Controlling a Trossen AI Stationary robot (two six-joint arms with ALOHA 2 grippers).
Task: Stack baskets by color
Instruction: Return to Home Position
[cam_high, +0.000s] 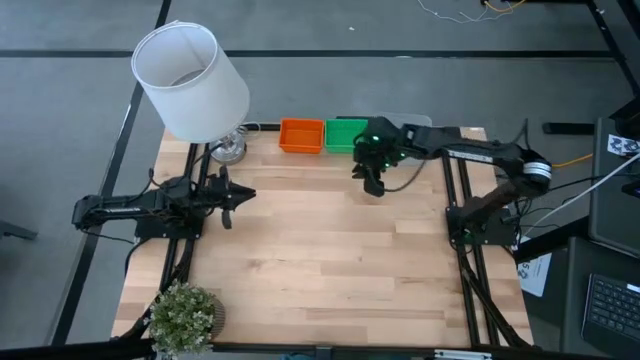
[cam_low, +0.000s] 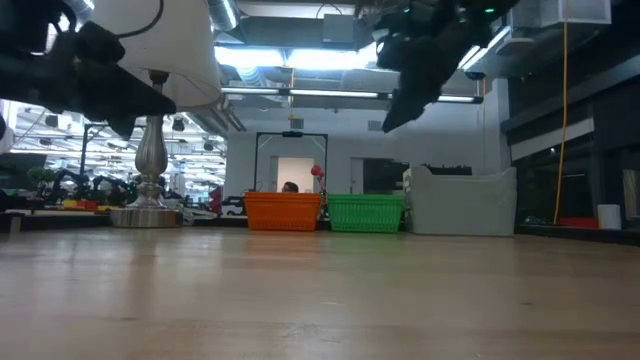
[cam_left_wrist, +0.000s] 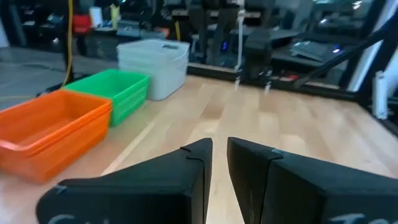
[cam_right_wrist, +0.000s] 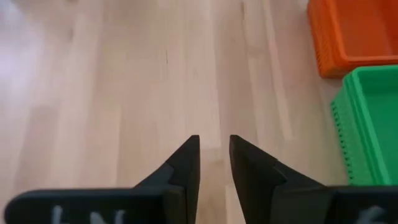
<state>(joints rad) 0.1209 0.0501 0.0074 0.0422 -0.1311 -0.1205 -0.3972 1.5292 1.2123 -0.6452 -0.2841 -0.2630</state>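
At the table's (cam_high: 320, 260) far edge: three stacks of baskets in a row, orange (cam_high: 301, 135), green (cam_high: 346, 133), pale grey-white (cam_low: 462, 203).
The right gripper (cam_right_wrist: 214, 140) hangs above the wood just in front of the green stack, fingers nearly pressed together and empty. The left gripper (cam_left_wrist: 219, 144) is at the left side, well apart from the baskets, also nearly closed and empty. Lamp (cam_high: 190, 80) at far-left corner, plant (cam_high: 183, 315) at near-left.

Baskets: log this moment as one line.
orange stack, green stack, white stack: side by side, far edge | right gripper: empty, raised, near green stack | left gripper: empty, left side
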